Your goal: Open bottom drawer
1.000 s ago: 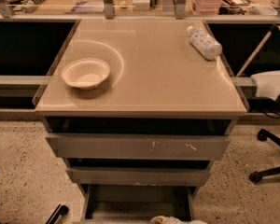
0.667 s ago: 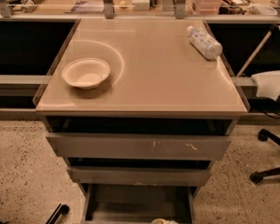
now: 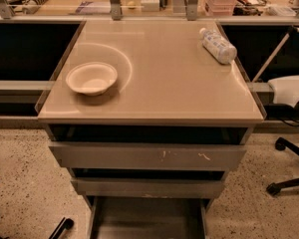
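Observation:
The grey cabinet shows three drawers below its tan top. The bottom drawer stands pulled out toward me. I see its dark inside and its two side walls; its flat front is cut off by the lower edge of the view. Above it are the mid-sized grey front and the widest grey front with white scratch marks, both only slightly out. My gripper is not in view.
A white bowl sits on the left of the cabinet top and a plastic bottle lies at its back right. An office chair stands to the right. A black leg lies on the speckled floor at lower left.
A pale part of my gripper that showed at the bottom edge, over the open bottom drawer, has dropped out of view. The bottom drawer has moved slightly further out.

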